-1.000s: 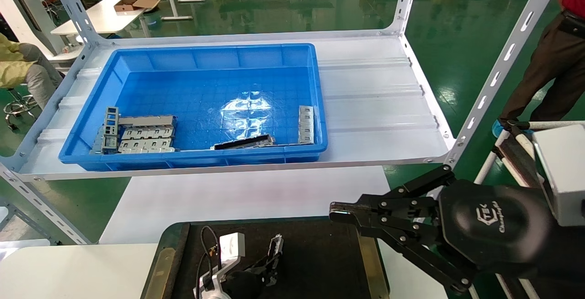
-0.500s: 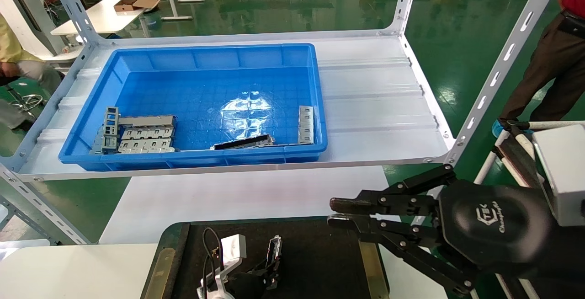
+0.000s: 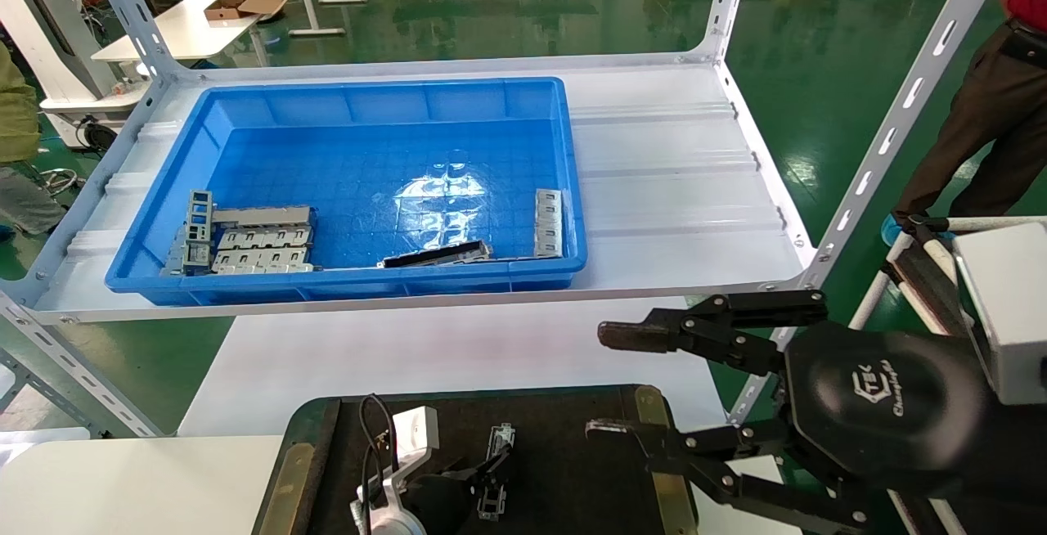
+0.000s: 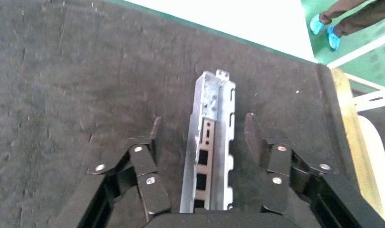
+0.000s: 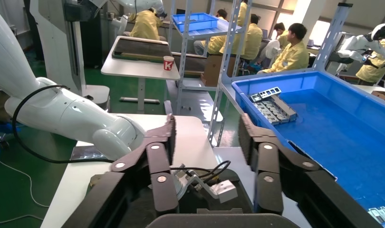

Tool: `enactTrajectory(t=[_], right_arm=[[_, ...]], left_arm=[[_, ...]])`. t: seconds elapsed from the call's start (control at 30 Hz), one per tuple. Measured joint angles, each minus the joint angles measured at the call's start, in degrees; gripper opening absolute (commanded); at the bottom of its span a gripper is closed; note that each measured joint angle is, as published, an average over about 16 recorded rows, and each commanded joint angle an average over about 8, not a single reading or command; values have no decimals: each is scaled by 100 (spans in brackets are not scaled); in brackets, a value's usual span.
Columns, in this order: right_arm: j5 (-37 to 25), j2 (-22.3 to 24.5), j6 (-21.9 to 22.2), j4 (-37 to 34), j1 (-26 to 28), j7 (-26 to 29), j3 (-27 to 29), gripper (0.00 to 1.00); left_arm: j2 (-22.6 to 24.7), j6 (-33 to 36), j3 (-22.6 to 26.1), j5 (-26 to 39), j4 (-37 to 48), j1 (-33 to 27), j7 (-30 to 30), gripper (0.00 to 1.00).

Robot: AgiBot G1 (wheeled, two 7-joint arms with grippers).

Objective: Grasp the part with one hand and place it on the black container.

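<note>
The left hand [image 4: 202, 137] hangs low over the black container [image 3: 572, 469], fingers spread wide either side of the part [image 4: 210, 142] lying flat on its floor. The right hand [image 3: 609, 379] hovers at the container's right edge, gaping open and empty.

Big blue plastic bin [image 3: 360, 101] on a white shelf [image 3: 671, 183] with slotted grey uprights [image 3: 891, 126]. Inside the bin, near its front left corner, a cluster of flat grey perforated plates [image 3: 262, 247]; a darker long bar [image 3: 436, 254] along the front wall; another grey strip [image 3: 548, 222] against the right wall. Below the shelf, a white desk [image 3: 433, 355]. Beyond, glossy green floor [image 3: 523, 11], another white desk bearing an open cardboard box [image 3: 244, 5]. At far right, standing, a person in dark trousers [image 3: 981, 126].
</note>
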Motion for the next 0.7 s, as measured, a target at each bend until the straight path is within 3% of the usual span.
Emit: enactTrajectory(t=[0.37,0.7], right_arm=[[2,1,1,0,1,-2,-3,100],[4,3,3,0,1,-3,-6,100]], left_arm=[[-260,-610,-308,-36,-271,226,519,100],[-1011,-1936,-153,-510,-396,516,1344,100]])
